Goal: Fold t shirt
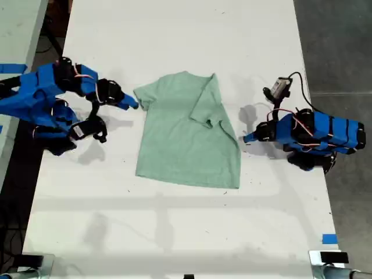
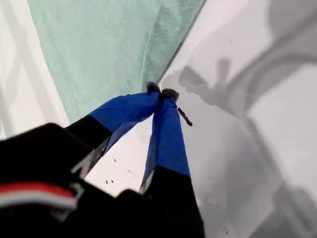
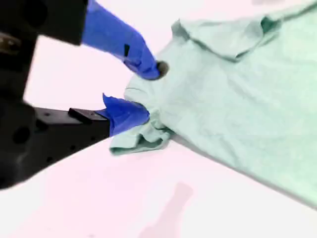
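Observation:
The pale mint-green t shirt (image 1: 186,139) lies flat mid-table, with the side at the exterior view's right folded in over the body. My second gripper (image 1: 131,104), on the arm at the exterior view's left, is at the shirt's sleeve. The second wrist view shows it open (image 3: 143,91), its blue fingers (image 3: 146,67) on either side of the bunched sleeve of the shirt (image 3: 237,99). My first gripper (image 1: 249,138), at the exterior view's right, is shut (image 2: 161,91). Its tips rest at the shirt's (image 2: 109,44) side edge, and no cloth shows between them.
The white table (image 1: 174,232) reaches past the shirt on every side. Blue tape (image 1: 329,238) marks its near corner at the exterior view's right, and more tape (image 1: 11,68) is at that view's left edge. A small camera with a cable (image 1: 281,87) sits above the first arm.

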`<action>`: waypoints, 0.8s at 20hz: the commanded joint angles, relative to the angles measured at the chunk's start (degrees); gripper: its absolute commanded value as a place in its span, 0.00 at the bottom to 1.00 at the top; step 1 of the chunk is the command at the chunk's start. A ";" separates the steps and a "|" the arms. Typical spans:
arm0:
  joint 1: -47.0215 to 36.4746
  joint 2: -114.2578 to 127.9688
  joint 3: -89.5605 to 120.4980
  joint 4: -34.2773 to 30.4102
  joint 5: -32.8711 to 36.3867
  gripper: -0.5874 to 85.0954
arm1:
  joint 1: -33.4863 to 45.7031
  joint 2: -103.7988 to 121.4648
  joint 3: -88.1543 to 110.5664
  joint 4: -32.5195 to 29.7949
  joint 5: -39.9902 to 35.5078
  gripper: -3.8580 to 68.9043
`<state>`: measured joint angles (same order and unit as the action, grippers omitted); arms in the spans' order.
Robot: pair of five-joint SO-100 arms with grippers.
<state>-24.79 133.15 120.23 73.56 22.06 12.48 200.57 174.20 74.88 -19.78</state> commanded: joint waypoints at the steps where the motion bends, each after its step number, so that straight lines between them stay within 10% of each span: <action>1: -13.27 -24.35 -18.46 1.23 16.61 0.22 | -0.35 0.53 2.64 -1.49 0.35 0.07; 12: -24.08 -43.42 -16.61 -8.88 21.62 0.23 | -0.44 0.53 2.64 -1.49 0.35 0.07; 16: -26.02 -53.44 -18.90 -7.38 20.57 0.01 | -0.53 0.53 2.64 -1.49 0.35 0.07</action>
<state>-49.57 81.74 102.30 64.78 44.38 12.48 200.57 174.20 74.88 -19.78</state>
